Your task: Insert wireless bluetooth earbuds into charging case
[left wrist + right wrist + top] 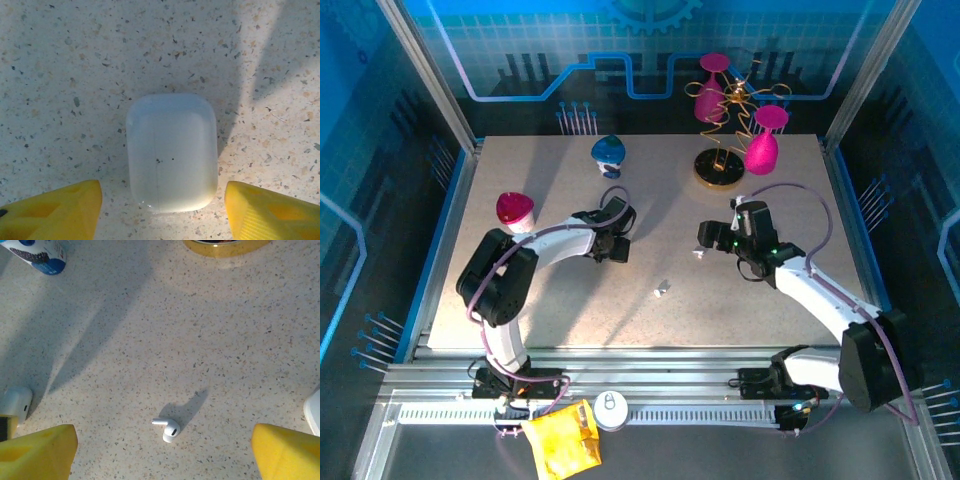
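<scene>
Left wrist: the left gripper (162, 189) is part open, its yellow fingers (55, 210) at seven and five o'clock of the smooth white rounded plastic charging case (171, 152). The case has its lid shut. If squeezed, the slippery case may shoot out.

Right wrist: the right gripper (164, 440) is open wide, with a tiny white plastic earbud (167, 429) at six o'clock. A bump could flick it away.

From above: a speckled beige table (790, 210) with blue walls (380, 120) around it.

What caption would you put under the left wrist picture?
Yellow fingers, open, flank the white charging case on the speckled table.
</scene>
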Available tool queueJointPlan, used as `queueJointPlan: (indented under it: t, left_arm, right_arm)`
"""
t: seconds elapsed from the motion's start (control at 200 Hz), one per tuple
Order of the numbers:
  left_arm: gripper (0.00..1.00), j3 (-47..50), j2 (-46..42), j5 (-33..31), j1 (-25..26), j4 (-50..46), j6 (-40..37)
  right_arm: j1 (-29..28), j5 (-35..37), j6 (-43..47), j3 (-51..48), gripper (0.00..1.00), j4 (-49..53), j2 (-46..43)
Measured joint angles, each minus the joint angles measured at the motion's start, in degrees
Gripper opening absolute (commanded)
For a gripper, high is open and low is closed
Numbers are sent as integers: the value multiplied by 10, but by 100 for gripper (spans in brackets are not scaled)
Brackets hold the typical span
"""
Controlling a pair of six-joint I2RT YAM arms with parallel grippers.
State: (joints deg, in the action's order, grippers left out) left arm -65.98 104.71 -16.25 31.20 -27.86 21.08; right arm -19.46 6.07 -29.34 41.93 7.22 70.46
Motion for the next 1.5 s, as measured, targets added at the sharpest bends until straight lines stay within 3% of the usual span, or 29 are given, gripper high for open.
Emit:
queueJointPlan:
  t: [0.205,0.58,0.966,1.226,1.501]
  left_arm:
    - [54,-7,15,3,1,0,0]
    - [54,-10,27,5,1,0,0]
    - [37,-6,16,1,7,18,-22]
    - [35,85,-134,16,38,178,-162]
    - [33,232,-240,166,50,435,-363]
  right_arm:
    - [0,6,0,-1,90,0,-6]
    - [0,6,0,-1,90,0,-6]
    - [0,-18,1,10,89,4,-8]
    - [16,-136,7,49,89,31,-19]
    - [25,-318,12,147,86,93,-6]
